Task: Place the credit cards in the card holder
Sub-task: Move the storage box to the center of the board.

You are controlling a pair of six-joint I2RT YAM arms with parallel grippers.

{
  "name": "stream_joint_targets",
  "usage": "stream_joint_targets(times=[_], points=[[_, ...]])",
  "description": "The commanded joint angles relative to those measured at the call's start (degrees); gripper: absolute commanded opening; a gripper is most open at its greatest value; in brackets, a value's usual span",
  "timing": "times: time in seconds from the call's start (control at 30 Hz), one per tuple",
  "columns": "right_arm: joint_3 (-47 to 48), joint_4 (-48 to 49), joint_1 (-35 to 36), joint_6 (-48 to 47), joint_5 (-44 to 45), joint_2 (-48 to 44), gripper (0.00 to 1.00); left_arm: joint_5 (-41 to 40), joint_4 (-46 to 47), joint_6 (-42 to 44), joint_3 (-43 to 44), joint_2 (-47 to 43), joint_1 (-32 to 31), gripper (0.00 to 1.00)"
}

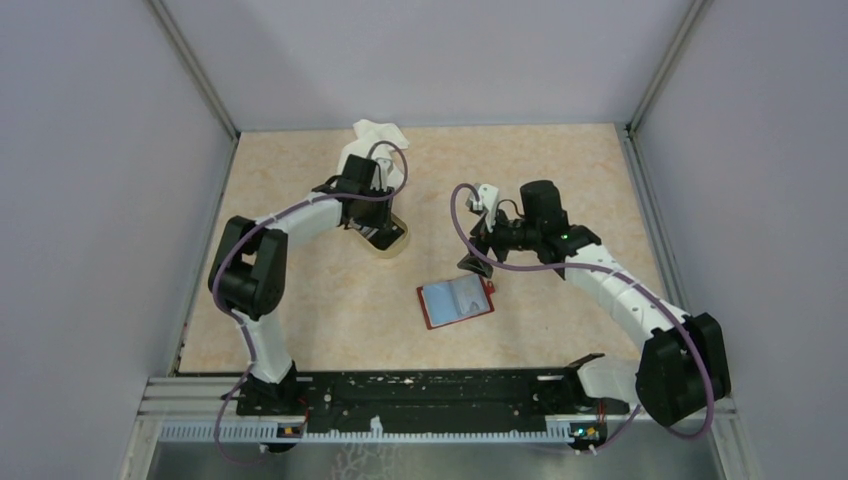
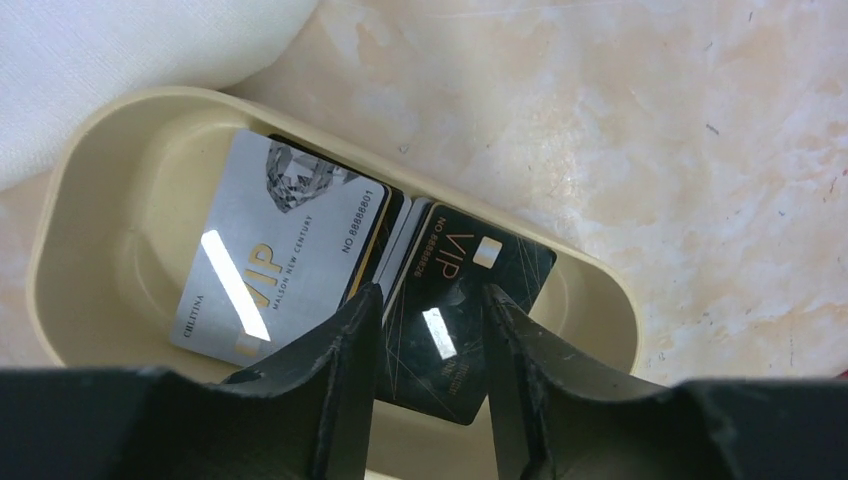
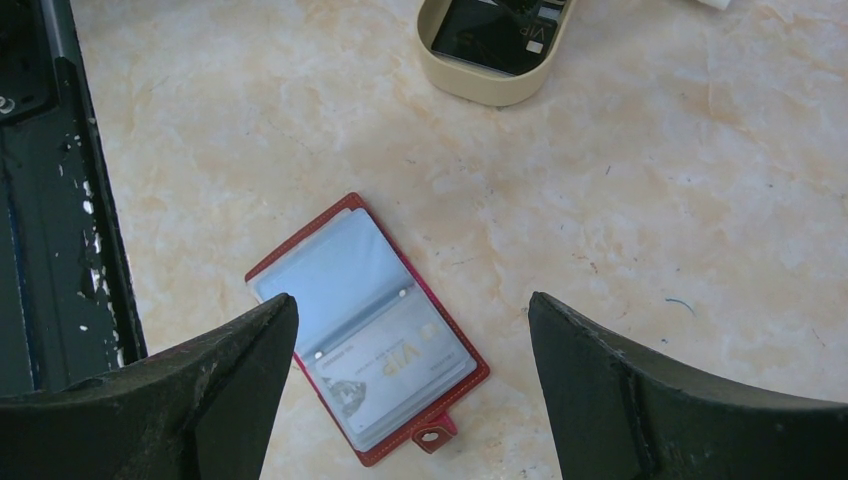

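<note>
The tan oval dish (image 2: 90, 150) holds the credit cards: a silver VIP card (image 2: 275, 250), a black VIP card (image 2: 505, 268) and more cards stacked between them. My left gripper (image 2: 430, 292) is open, low over the dish, its fingers either side of the black card's left part. The red card holder (image 3: 365, 320) lies open on the table, with a silver card (image 3: 400, 372) in a clear pocket. My right gripper (image 3: 412, 298) is wide open and empty above it. In the top view the holder (image 1: 456, 301) lies between the arms.
A white cloth (image 2: 120, 60) lies just behind the dish (image 1: 392, 245). The dish also shows far off in the right wrist view (image 3: 480, 85). The black base rail (image 3: 50, 200) runs along the table's near edge. Grey walls enclose the table.
</note>
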Motion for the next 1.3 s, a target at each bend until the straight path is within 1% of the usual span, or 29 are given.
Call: stream_joint_targets(times=[0.0, 0.1, 0.2, 0.47, 0.57, 0.8, 0.97, 1.03, 1.1, 1.17, 1.27], points=[[2.7, 0.93, -0.5, -0.73, -0.93, 0.38, 0.85, 3.46, -3.83, 1.78, 0.91, 0.66, 0.61, 0.46], [2.55, 0.92, -0.5, -0.72, -1.01, 0.32, 0.85, 5.51, -3.94, -0.41, -0.77, 0.24, 0.62, 0.46], [2.54, 0.93, -0.55, -0.73, -1.0, 0.24, 0.85, 9.6, -2.14, -2.72, -4.04, -1.69, 0.61, 0.46], [2.05, 1.2, -0.68, -0.92, -1.12, -0.13, 0.85, 25.63, 8.74, -9.85, -14.43, -9.34, 0.61, 0.49], [1.99, 1.29, -0.85, -1.05, -1.3, -0.3, 0.85, 28.84, 12.83, -13.22, -17.3, -10.3, -0.2, 0.49], [1.77, 1.53, -1.44, -0.65, -1.75, -0.36, 0.85, 28.72, 23.15, -19.25, -21.38, -9.12, -5.19, 0.5], [1.66, 1.84, -2.14, -0.14, -2.63, -0.08, 0.85, 26.48, 27.45, -20.8, -21.57, -9.07, -6.1, 0.5], [1.66, 1.91, -2.32, -0.07, -2.78, -0.14, 0.85, 25.5, 27.9, -20.24, -21.5, -10.15, -6.02, 0.5], [1.62, 1.97, -2.4, -0.02, -2.83, -0.08, 0.85, 25.15, 27.77, -19.84, -20.95, -11.43, -6.05, 0.53], [1.79, 1.81, -2.44, -0.07, -2.9, 0.1, 0.85, 26.32, 27.26, -19.75, -19.64, -11.86, -6.04, 0.54], [1.87, 1.64, -2.44, -0.03, -2.98, 0.31, 0.85, 29.0, 27.45, -20.96, -17.77, -10.24, -6.14, 0.54]])
